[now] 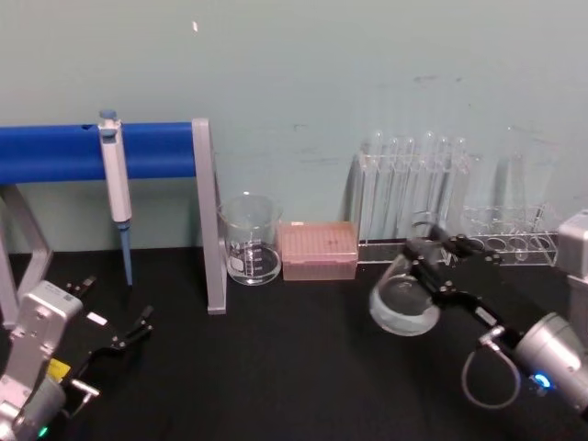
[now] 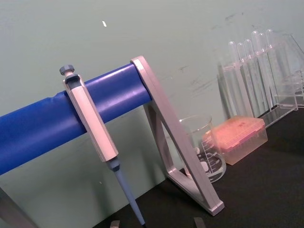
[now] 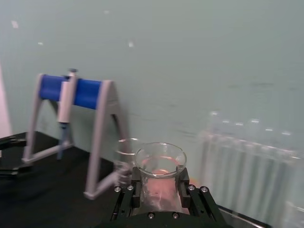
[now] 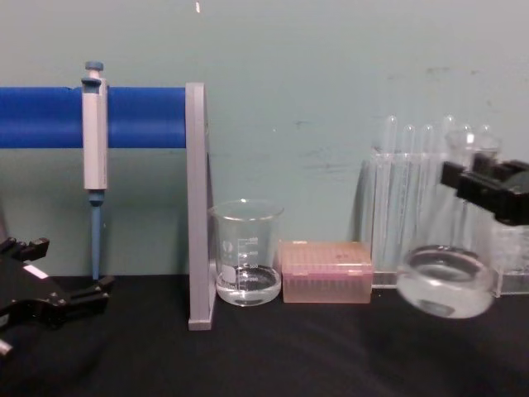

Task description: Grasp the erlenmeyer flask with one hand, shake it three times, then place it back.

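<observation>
The erlenmeyer flask [image 1: 404, 303] is clear glass with some clear liquid in its wide base, and it hangs tilted above the black table at the right. My right gripper [image 1: 439, 255] is shut on its narrow neck. The chest view shows the flask's round base [image 4: 446, 285] off the table, with the right gripper [image 4: 483, 186] above it at the neck. In the right wrist view the flared rim [image 3: 160, 159] stands between the black fingers [image 3: 135, 190]. My left gripper [image 1: 115, 322] rests open and idle at the near left, seen from the side in the chest view [image 4: 58, 277].
A glass beaker [image 1: 250, 241] and a pink tip box [image 1: 317, 250] stand at the back centre. A pipette [image 1: 115, 179] hangs on the blue-barred stand [image 1: 207, 220] at the left. A rack of test tubes [image 1: 413, 188] stands behind the flask.
</observation>
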Action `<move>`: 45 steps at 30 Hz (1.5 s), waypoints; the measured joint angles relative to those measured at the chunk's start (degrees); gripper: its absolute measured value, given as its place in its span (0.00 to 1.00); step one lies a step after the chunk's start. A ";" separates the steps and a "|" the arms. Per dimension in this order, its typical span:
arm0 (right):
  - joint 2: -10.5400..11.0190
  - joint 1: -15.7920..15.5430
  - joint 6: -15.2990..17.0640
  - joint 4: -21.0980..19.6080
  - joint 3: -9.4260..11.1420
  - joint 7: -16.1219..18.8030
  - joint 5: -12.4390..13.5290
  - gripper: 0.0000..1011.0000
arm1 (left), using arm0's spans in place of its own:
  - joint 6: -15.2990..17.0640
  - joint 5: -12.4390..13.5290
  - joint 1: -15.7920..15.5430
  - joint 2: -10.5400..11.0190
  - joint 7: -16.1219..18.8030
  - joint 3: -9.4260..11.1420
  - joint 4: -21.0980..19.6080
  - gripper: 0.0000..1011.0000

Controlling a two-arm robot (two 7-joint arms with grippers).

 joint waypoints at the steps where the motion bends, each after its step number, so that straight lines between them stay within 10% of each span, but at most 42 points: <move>1: 0.06 -0.23 0.01 -0.10 0.43 -0.28 -0.10 0.45 | 0.00 0.00 0.00 0.00 0.00 0.00 0.00 0.99; 21: -1.13 -2.27 0.57 -0.02 5.83 -1.56 -2.08 0.45 | 0.00 0.00 0.00 0.00 0.00 0.00 0.00 0.99; 45: -3.13 0.84 0.74 2.08 2.08 4.36 -1.76 0.45 | 0.00 0.00 0.00 0.00 0.00 0.00 0.00 0.99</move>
